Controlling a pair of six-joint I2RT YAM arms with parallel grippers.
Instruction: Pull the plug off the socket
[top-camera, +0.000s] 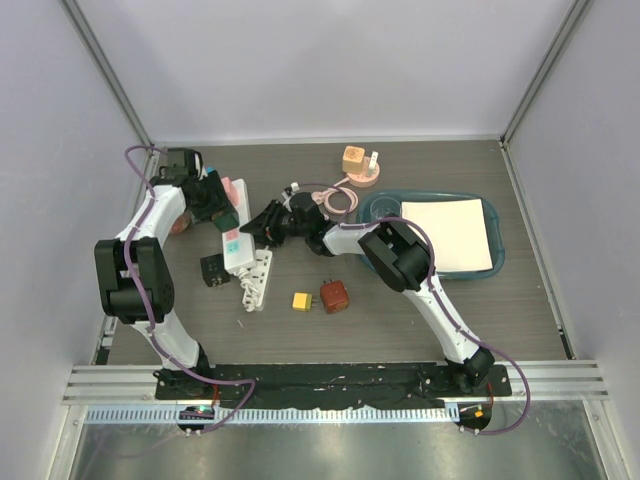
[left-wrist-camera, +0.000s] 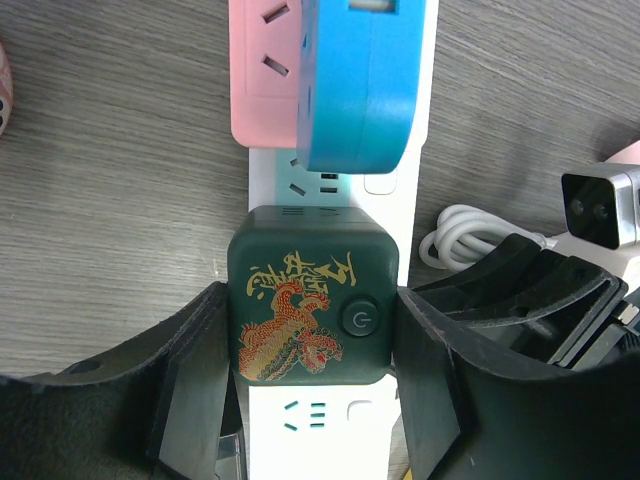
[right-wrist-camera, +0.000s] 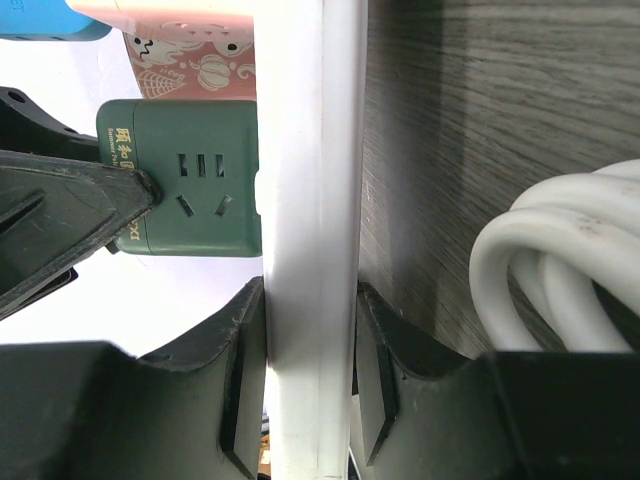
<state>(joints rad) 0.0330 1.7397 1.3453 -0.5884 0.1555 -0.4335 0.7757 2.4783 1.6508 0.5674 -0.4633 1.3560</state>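
The plug is a dark green cube (left-wrist-camera: 310, 295) with a gold and red dragon print and a round power button. It sits in the white socket strip (left-wrist-camera: 330, 425). My left gripper (left-wrist-camera: 312, 322) is shut on it, one black finger (left-wrist-camera: 200, 350) pressed to each side. In the right wrist view the green plug (right-wrist-camera: 195, 190) stands out from the strip's face, and my right gripper (right-wrist-camera: 310, 360) is shut across the strip's (right-wrist-camera: 310, 200) thickness. From above, the strip (top-camera: 252, 272) lies left of centre, with my left gripper (top-camera: 218, 203) and right gripper (top-camera: 266, 226) meeting at its far half.
A pink plug (left-wrist-camera: 262, 70) and a blue plug (left-wrist-camera: 360, 80) sit in the strip beyond the green one. A coiled white cable (top-camera: 340, 200) lies behind. A black adapter (top-camera: 213, 270), yellow plug (top-camera: 301, 300) and red-brown adapter (top-camera: 334, 296) lie loose. Teal tray (top-camera: 497, 262) holds white paper.
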